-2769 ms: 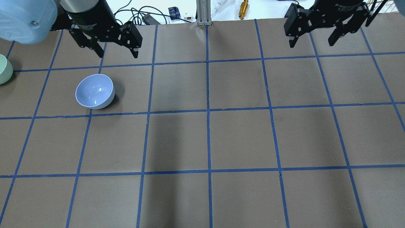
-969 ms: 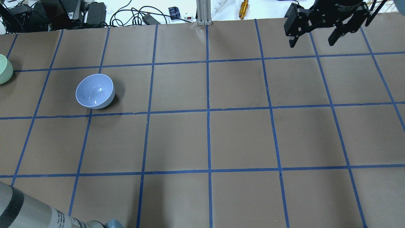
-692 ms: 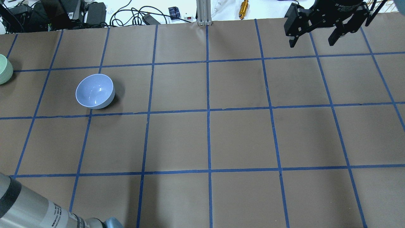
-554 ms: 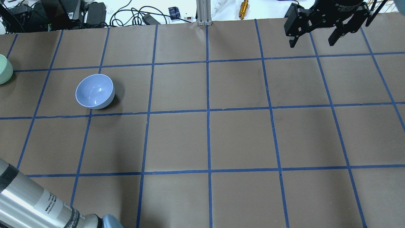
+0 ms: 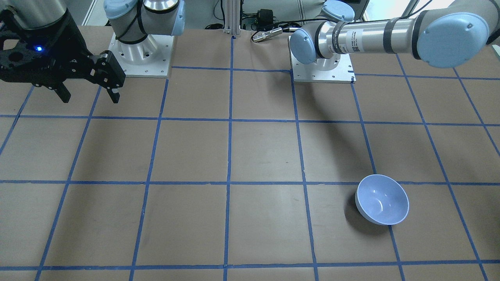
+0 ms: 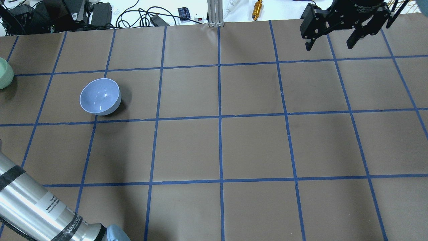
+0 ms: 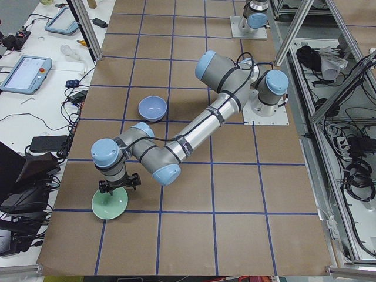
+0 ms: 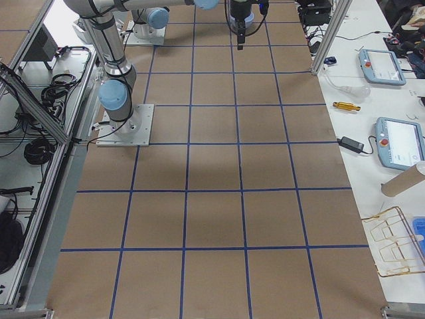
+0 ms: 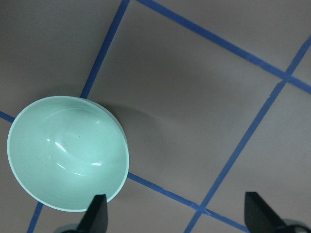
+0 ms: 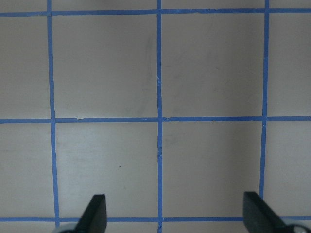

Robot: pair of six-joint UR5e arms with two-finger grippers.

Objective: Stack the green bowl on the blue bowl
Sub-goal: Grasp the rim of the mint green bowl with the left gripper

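The green bowl (image 9: 68, 153) stands upright on the table near its left end, cut off at the overhead view's left edge (image 6: 4, 77). My left gripper (image 9: 177, 221) is open and empty above it; the bowl lies mostly left of the gap, with one fingertip (image 9: 97, 213) over its rim. In the exterior left view the left gripper (image 7: 118, 189) hangs just over the green bowl (image 7: 110, 204). The blue bowl (image 6: 100, 96) stands upright and empty, one square away. My right gripper (image 6: 329, 45) is open and empty, high at the far right.
My left arm's silver tube (image 6: 33, 207) crosses the overhead view's bottom-left corner. Cables, a power brick and a brass part (image 6: 257, 9) lie beyond the table's far edge. The brown table (image 6: 220, 147) carries a blue tape grid.
My left gripper has left the far-left of the overhead view. The left arm's tube has come in at the bottom-left corner and risen further into view. Bowls and right gripper have not moved.
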